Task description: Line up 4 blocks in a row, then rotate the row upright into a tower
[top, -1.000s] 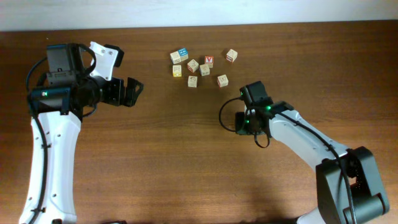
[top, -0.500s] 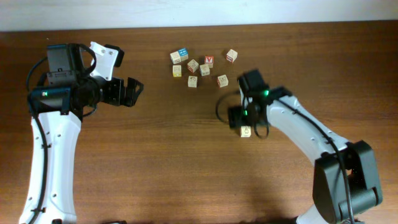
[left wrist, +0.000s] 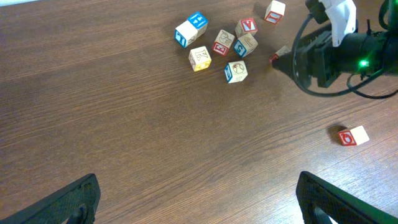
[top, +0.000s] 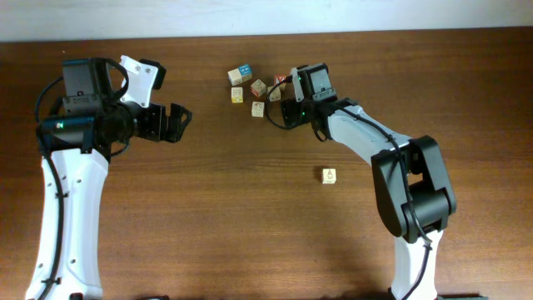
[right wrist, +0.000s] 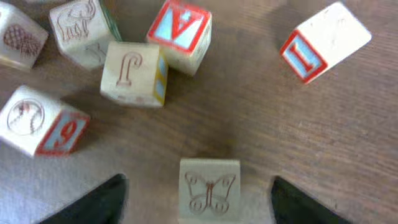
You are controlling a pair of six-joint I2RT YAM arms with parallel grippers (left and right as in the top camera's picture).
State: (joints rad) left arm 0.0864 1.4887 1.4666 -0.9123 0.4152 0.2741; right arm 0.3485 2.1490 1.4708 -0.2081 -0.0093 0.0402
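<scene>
Currently neither tool grips anything. Right tool point(right wrist: 198, 188) is at the right edge of the cluster of small pale wooden alphabet cubes point(top: 258, 87), at the far middle of the dark brown wooden table point(top: 208, 225). Its jaws stand apart on either side of the butterfly cube point(right wrist: 209, 186) (pale wood, brown outline butterfly on the cream top). Bare table shows between the cube and each finger, so no contact. The cube sits flat, square to the jaws.

Around it, wrist view:
- Hooked-letter cube point(right wrist: 132, 73) (cream top, yellow-and-blue side): just beyond, apart.
- Red-framed cube point(right wrist: 180, 32) with a pale blue face: close beside the hooked-letter cube.
- Cube with a red-framed "1" side point(right wrist: 323, 42): off to the right, apart.

Overhead:
- The right arm's wrist covers the cluster's right part.
- Light-blue-topped cube point(top: 244, 72) sits at the cluster's far left.
- One lone pale cube point(top: 330, 176) lies well apart from the cluster, on open table nearer the right arm's base. Its top marking is too small to read.

Left tool point(top: 181, 123): jaws fully spread and empty, over the table's left, well apart from every cube.
</scene>
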